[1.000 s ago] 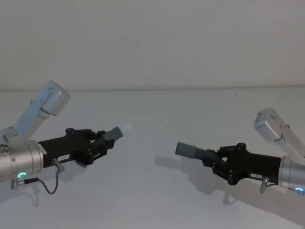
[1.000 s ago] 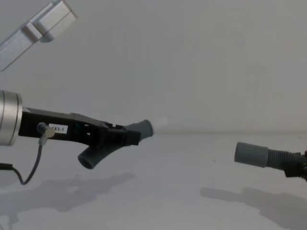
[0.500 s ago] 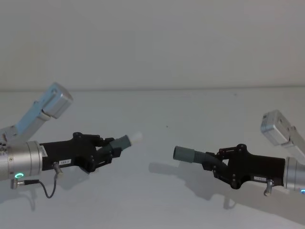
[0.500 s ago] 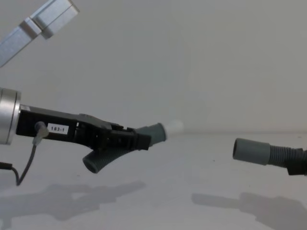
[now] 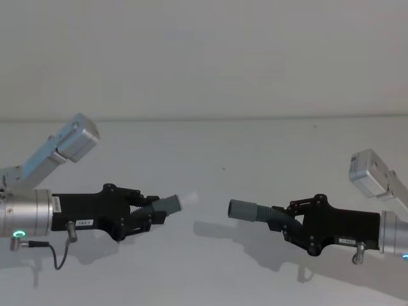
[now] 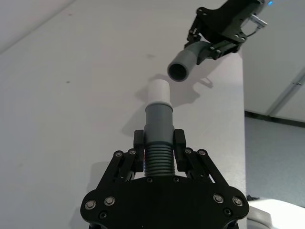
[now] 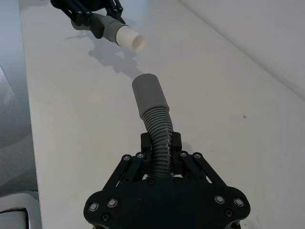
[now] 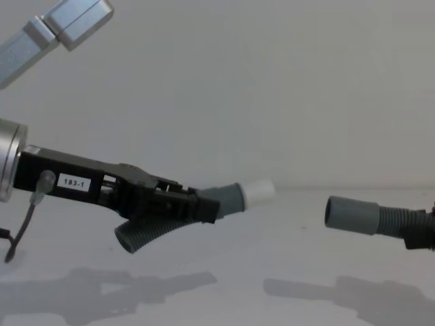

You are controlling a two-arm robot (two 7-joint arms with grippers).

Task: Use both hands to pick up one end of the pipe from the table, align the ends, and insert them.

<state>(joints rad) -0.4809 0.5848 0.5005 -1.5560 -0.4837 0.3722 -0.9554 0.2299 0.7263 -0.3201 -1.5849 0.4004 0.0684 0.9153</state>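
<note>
Left gripper point(image 5: 148, 213) clamps the white-tipped end point(image 5: 172, 204); right gripper point(image 5: 288, 222) clamps the sleeve point(image 5: 243, 210). Both ends hang above mid-table point(image 5: 210, 146), apart. The tip points up (not coaxial): level it, then close slowly.

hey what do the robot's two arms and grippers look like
Both grippers, left and right, are black plastic with two jaws on linked bars fixed by small screws, set on silver round wrists. The left carries a white label reading 183-1 and a thin dark cable.
</note>
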